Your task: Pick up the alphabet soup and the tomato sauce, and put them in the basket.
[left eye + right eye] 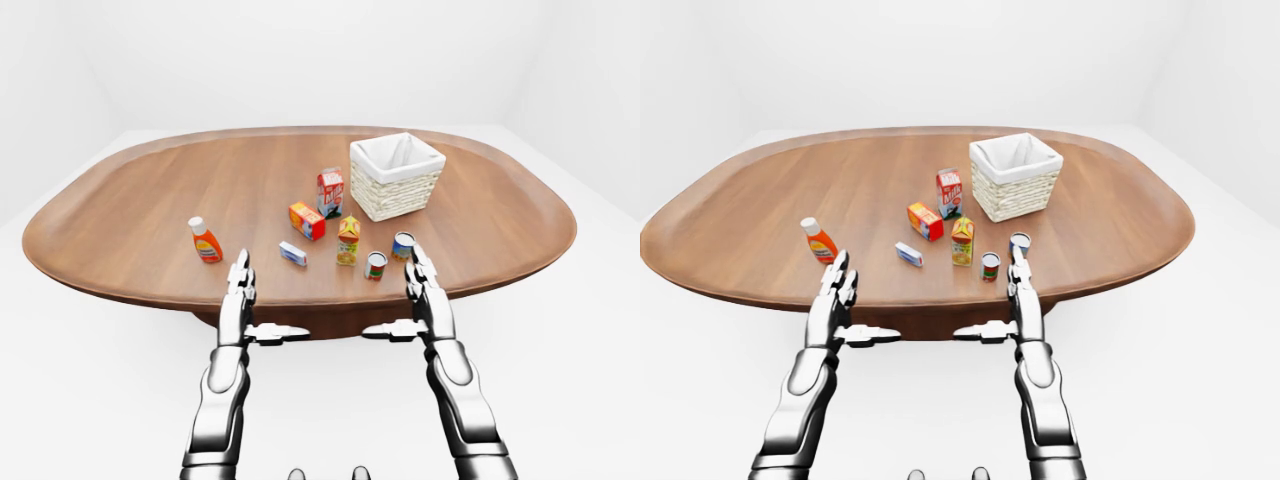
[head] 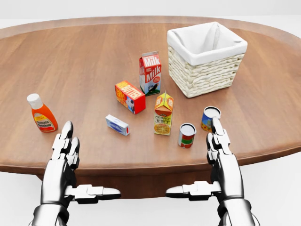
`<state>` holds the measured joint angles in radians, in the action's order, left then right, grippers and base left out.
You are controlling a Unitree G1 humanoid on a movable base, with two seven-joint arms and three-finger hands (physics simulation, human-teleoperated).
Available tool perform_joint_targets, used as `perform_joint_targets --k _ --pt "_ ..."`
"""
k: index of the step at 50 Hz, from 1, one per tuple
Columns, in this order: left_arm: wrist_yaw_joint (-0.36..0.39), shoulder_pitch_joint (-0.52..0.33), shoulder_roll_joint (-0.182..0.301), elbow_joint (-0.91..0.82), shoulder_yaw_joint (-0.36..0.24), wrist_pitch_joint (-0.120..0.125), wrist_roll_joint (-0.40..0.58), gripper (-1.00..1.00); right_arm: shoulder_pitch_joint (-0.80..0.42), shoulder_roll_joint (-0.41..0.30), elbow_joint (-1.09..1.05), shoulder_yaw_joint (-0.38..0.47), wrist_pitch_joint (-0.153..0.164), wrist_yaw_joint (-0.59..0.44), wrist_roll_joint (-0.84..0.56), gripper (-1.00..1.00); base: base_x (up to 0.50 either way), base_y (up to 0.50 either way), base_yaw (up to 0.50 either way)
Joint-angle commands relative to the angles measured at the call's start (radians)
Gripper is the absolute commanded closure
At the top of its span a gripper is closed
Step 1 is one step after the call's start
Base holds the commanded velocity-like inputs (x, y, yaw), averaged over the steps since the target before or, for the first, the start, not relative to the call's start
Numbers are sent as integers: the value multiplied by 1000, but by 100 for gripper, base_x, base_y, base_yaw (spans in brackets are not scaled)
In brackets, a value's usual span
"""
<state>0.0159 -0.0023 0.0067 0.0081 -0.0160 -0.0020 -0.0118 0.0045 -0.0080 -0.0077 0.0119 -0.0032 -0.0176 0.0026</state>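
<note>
Both chrome hands, left hand (image 2: 63,157) and right hand (image 2: 221,155), spread wide, empty, near the oval wooden table (image 2: 70,61); woven basket (image 2: 206,59) far right.

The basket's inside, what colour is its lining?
White cloth lines the woven, pale straw-coloured basket, folded over its rim. The head view shows it best.

Oval wooden table (image 1: 150,210), white floor (image 1: 80,400), white walls (image 1: 300,50)

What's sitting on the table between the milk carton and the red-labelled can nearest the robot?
The orange juice carton stands upright between the milk carton and the red-labelled can, touching neither. The head view shows it best.
</note>
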Motion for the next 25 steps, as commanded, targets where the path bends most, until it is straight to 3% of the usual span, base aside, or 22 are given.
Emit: perform_joint_targets --k 1,4,6,9,12,19,22,25 --pt "25 -5 11 22 -26 -7 -23 -100 11 -11 -20 16 -6 -29 -5 -100 0 0 0" --pt "22 -6 11 25 -25 -6 -20 -100 12 -11 -21 17 -6 -30 -7 -100 0 0 0" --pt "19 0 11 5 -21 10 -18 -100 9 -11 -9 17 -14 -30 -9 -100 0 0 0" --pt "19 0 10 4 -22 11 -19 -100 12 -11 -20 15 -6 -31 -13 -100 0 0 0" --pt "15 4 10 -7 -18 12 -11 -100 14 -11 -21 16 -19 -31 -16 -100 0 0 0" --pt "-19 48 7 -117 3 -46 74 -100 46 -5 -98 11 -84 -28 -26 -100 0 0 0" --pt "-33 60 9 -163 7 -80 115 -100 60 -2 -136 15 -84 -30 -11 -100 0 0 0" --pt "-41 66 8 -187 3 -85 132 -100 72 -2 -166 12 -84 -25 -19 -100 0 0 0"
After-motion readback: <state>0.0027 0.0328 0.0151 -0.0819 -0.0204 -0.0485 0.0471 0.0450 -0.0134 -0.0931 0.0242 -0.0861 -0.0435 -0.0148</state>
